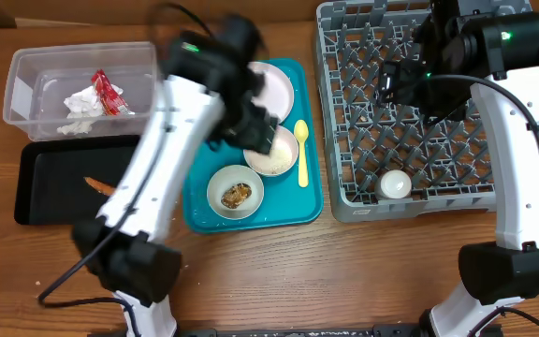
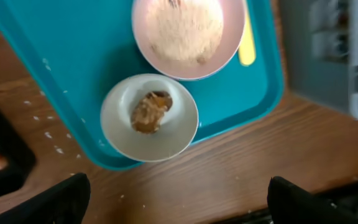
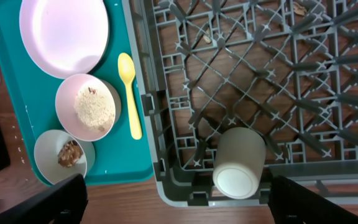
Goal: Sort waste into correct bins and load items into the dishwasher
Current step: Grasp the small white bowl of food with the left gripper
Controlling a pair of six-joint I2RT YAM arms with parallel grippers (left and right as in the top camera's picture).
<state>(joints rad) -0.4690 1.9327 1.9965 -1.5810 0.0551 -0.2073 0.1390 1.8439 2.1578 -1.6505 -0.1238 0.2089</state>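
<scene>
1. Overhead: the yellow spoon (image 1: 302, 154) lies on the teal tray (image 1: 199, 213), long axis parallel to the grey rack's (image 1: 344, 140) side, bowl end toward the picture's top; the white cup (image 1: 396, 184) sits at the rack's near edge.
2. Left wrist: the left gripper (image 2: 178, 186), jaws wide apart and empty, hangs over a white bowl (image 2: 166, 140) holding a brown lump (image 2: 149, 112).
3. Right wrist: the right gripper (image 3: 178, 186), jaws wide and empty, hangs above the rack, beyond the white cup; the spoon's handle points toward it.

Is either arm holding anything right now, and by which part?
Nothing is held. The left gripper is open near the white bowl, the right gripper open above the rack; both gaps are empty.
</scene>
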